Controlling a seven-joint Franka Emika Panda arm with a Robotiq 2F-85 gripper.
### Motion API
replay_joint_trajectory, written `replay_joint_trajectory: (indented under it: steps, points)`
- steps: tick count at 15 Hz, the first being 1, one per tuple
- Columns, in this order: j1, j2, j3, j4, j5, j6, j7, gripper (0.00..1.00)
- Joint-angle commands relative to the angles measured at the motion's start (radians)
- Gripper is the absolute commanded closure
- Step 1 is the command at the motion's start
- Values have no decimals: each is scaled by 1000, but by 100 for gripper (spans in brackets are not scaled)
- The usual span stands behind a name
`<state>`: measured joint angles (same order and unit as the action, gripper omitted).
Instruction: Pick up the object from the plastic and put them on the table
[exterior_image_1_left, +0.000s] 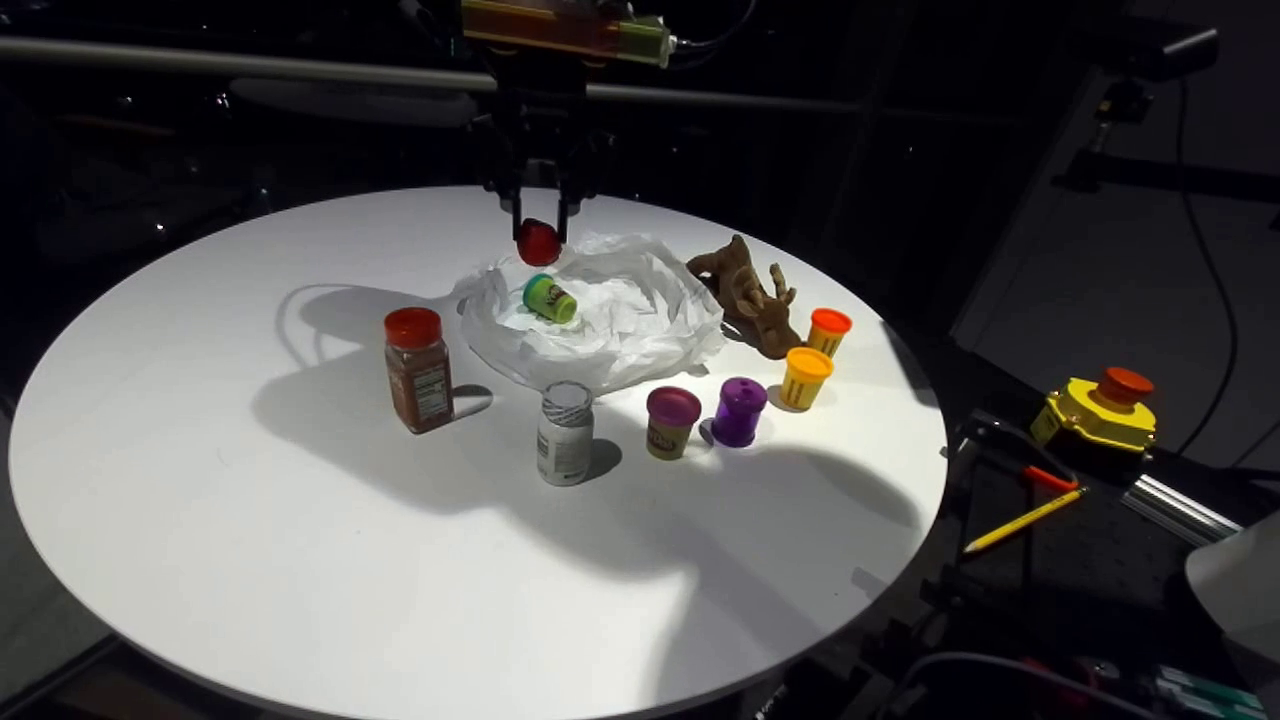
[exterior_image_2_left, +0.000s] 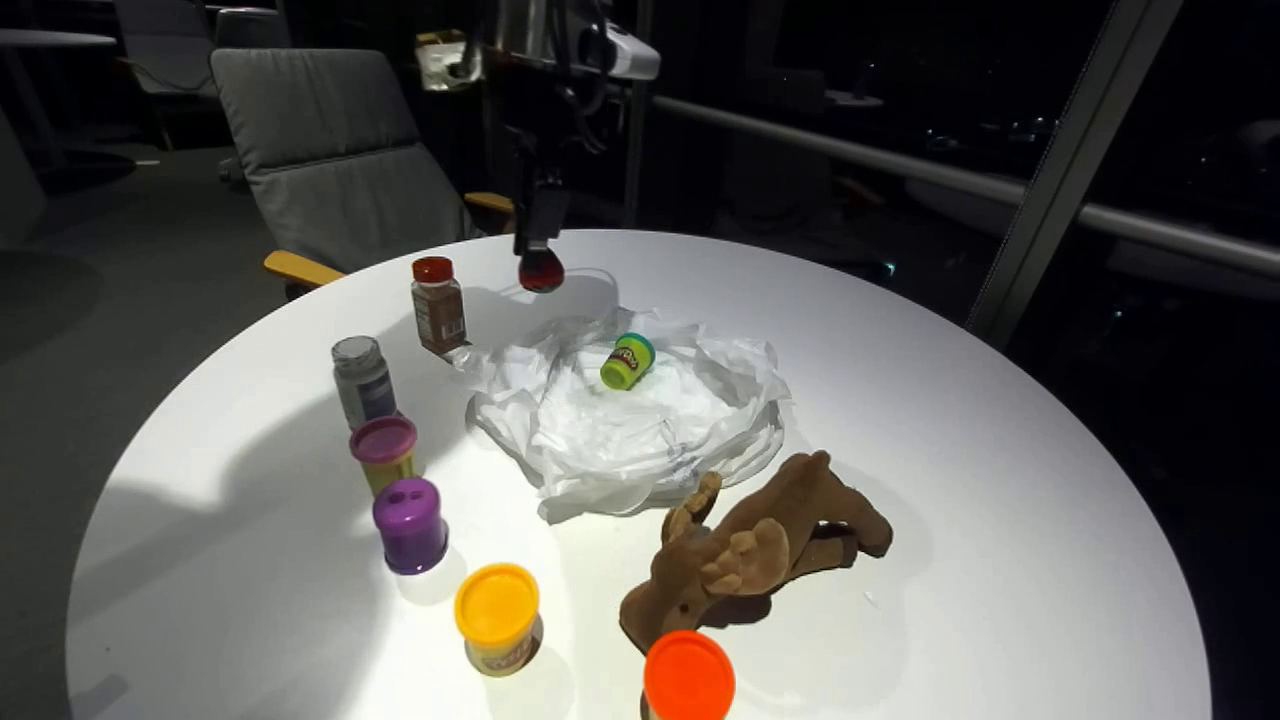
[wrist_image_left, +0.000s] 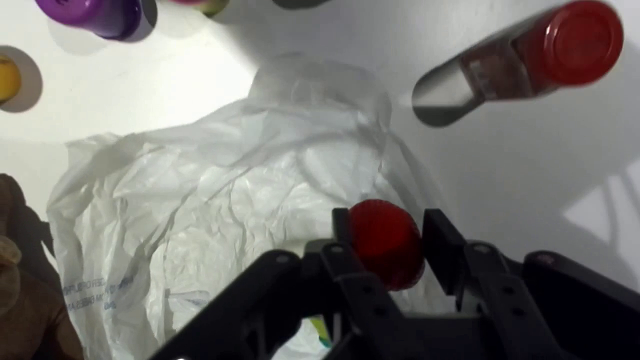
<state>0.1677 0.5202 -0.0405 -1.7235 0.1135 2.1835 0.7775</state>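
Note:
My gripper is shut on a dark red, rounded piece, with a finger against each side. In both exterior views this piece hangs above the table, near the edge of the crumpled white plastic. A green-yellow tub with a teal lid lies tilted on the plastic. Standing on the white top are a red-capped brown jar, a grey-white can, a pink-lidded tub, a purple piece, an orange tub and a red-lidded tub. The brown figure lies beside the plastic.
Off the table's edge, a black surface carries a yellow box with a red button and a yellow pencil. A grey chair stands close behind the round top. The jar is the tallest upright item near the arm.

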Motion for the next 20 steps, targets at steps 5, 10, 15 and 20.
replay_joint_trajectory:
  steps: [5,10,15,20]
  points:
    - [91,-248,114,-359,-55,214,-86,85]
    - [71,-157,160,-317,7,235,-186,85]
    - [59,-25,144,-231,11,263,-278,85]
    - [56,31,138,-171,14,248,-326,33]
